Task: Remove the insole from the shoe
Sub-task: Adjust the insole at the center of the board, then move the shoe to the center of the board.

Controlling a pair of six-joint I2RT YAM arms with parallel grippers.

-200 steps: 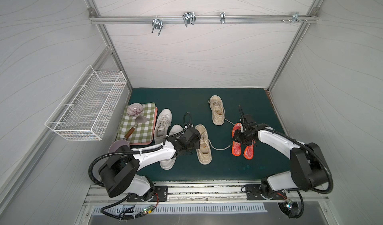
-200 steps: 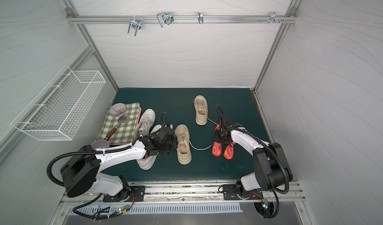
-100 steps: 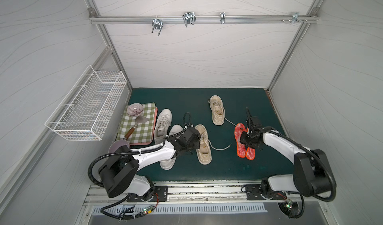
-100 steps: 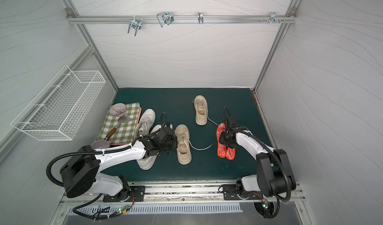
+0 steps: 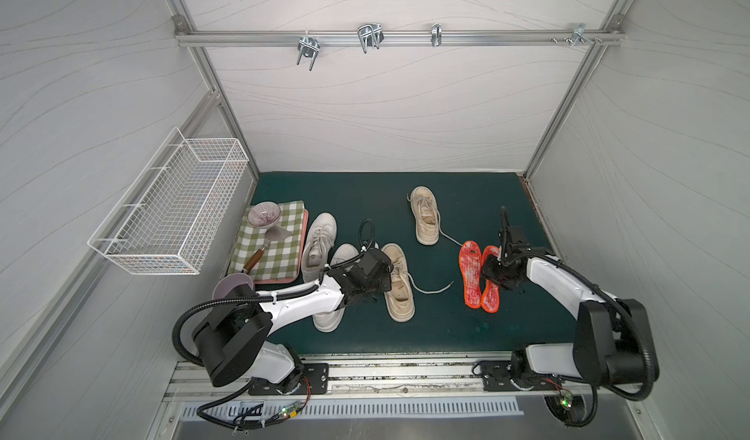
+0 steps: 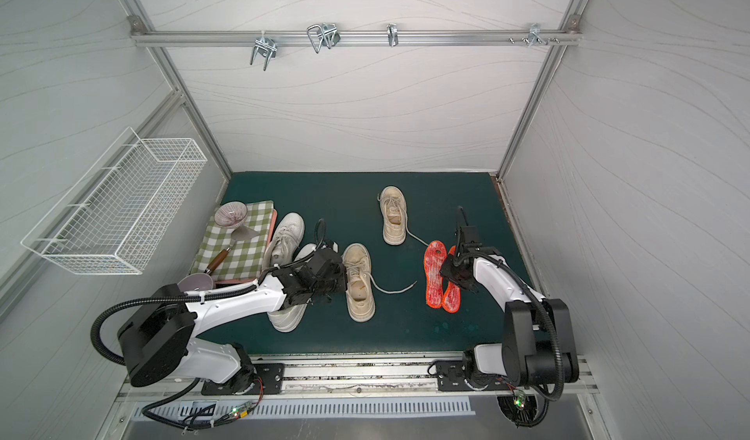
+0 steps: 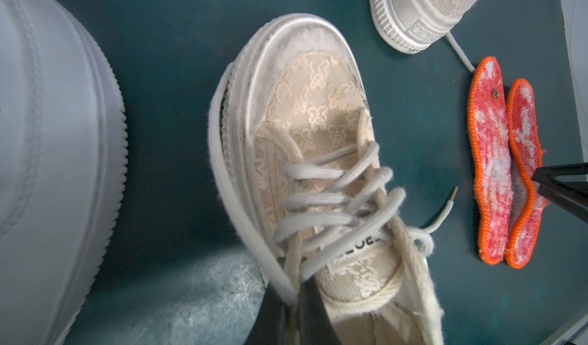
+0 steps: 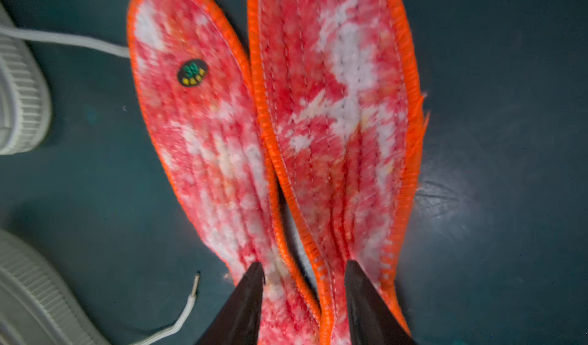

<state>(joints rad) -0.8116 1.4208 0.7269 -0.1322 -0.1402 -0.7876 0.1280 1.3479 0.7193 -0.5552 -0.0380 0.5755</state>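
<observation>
Two insoles (image 5: 470, 275): side by side on the tabletop (image 5: 365, 215), directly beneath my right claw (image 8: 304, 265).
My right claw: spread apart, gripping nothing, straddling their touching edges.
My left claw (image 7: 307, 308): clamped on the beige shoe (image 7: 318, 120) collar.

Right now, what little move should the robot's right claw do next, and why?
Probably lift the right gripper straight up and away. Both orange insoles already lie flat, side by side, on the green mat. The jaws stand open over them and seem to grip nothing. Sliding off sideways might drag an insole along, so going up looks safer.
</observation>
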